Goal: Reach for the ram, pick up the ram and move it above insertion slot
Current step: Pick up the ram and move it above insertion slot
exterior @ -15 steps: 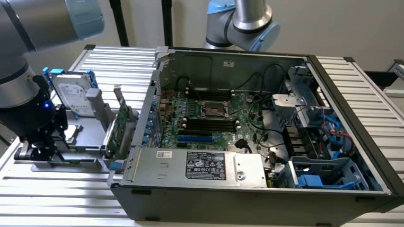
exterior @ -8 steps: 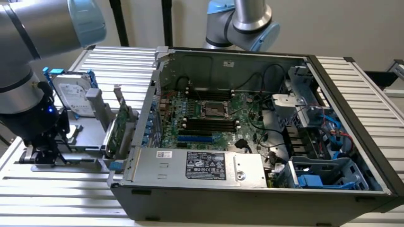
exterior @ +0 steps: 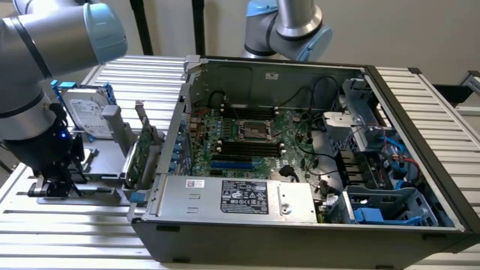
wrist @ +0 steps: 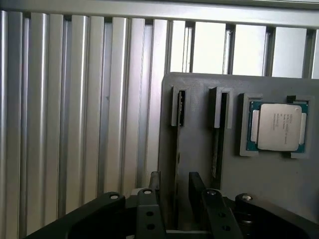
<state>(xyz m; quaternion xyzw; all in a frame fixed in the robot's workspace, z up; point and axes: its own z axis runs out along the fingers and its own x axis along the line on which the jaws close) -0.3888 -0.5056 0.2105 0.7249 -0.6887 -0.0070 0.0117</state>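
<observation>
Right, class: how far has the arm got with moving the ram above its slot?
Done: the reach. The gripper is down at the grey holder, open, a finger on each side of the ram, which stands on edge there. In hand: nothing gripped yet. Left: the grasp, the lift and the carry to the memory slots in the open computer case.

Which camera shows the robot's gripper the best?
The wrist view. There the gripper is close up, its fingers open on either side of the ram. The exterior view shows the gripper as a dark shape, low at the exterior view's left, away from the case.
</observation>
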